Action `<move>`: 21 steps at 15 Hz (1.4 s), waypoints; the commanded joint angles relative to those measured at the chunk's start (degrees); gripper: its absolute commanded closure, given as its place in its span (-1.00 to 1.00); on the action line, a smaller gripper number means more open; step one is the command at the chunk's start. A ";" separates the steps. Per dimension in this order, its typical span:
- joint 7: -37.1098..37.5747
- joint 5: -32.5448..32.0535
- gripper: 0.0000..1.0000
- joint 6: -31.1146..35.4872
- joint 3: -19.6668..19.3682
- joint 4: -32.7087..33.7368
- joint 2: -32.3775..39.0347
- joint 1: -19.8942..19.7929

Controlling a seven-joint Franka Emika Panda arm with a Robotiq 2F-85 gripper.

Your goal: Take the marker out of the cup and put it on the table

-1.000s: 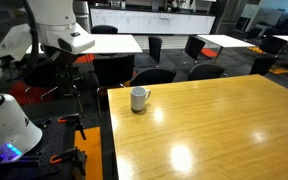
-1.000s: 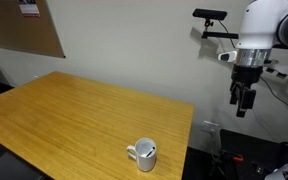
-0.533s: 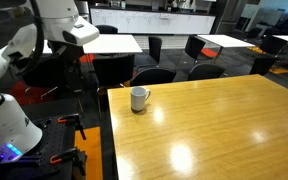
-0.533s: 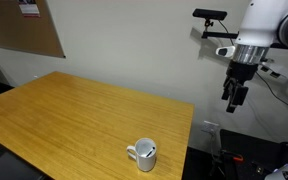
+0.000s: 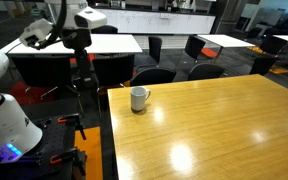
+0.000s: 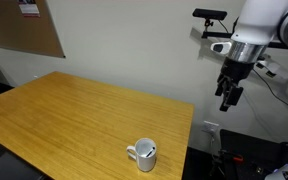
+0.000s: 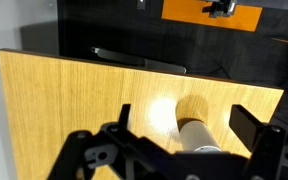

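**Wrist view.** The tool fills the lower foreground. Its black linkage runs along the bottom edge. Its two fingers are spread wide apart: released, with nothing gripped. Just past the fingers, the cup shows as a white cylinder on the bench. Beyond the far edge of the bench lie dark floor and an orange panel.

**Exterior views.**
- In an exterior view the cup stands upright on the bench, near its front edge and close to a corner.
- In an exterior view the cup sits by the corner of the bench nearest the white arm.
- The marker can be made out in the cup in an exterior view.
- In an exterior view the tool hangs in the air off the side of the bench. It is higher than the cup and well apart from it, with its fingers pointing down at a slight tilt.

**Background.** A cork board is fixed to the wall. Black chairs and white-topped tables stand beyond the bench.
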 commanded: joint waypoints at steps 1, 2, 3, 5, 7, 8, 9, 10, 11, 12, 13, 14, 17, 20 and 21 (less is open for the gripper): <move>2.69 -1.99 -1.00 -1.18 3.52 4.62 3.42 1.24; 2.95 -2.33 -1.00 -1.34 4.37 5.55 4.17 1.51; 3.32 -2.71 -1.00 -1.82 5.13 6.76 4.98 1.80; 3.13 -3.37 -1.00 -2.96 6.31 9.36 7.26 2.49; 3.14 -4.22 -1.00 -3.95 7.43 11.85 9.86 3.05; 3.46 -4.55 -1.00 -4.44 8.04 13.16 11.37 3.31; 3.49 -5.04 -1.00 -4.76 8.49 14.12 12.62 3.54; 3.89 -5.60 -1.00 -5.15 9.05 15.21 14.07 3.77; 4.71 -6.15 -1.00 -5.47 9.67 16.24 15.40 3.87; 5.35 -6.56 -1.00 -5.87 10.24 17.26 16.80 4.10; 6.06 -6.99 -1.00 -5.99 10.63 17.98 17.98 4.26; 6.71 -7.38 -1.00 -6.14 11.02 18.66 19.16 4.47; 7.64 -7.50 -1.00 -6.17 11.54 20.42 22.36 5.35; 8.02 -6.99 -1.00 -4.90 11.56 21.47 25.06 6.14; 7.91 -6.85 -1.00 -4.49 11.55 21.71 25.85 6.43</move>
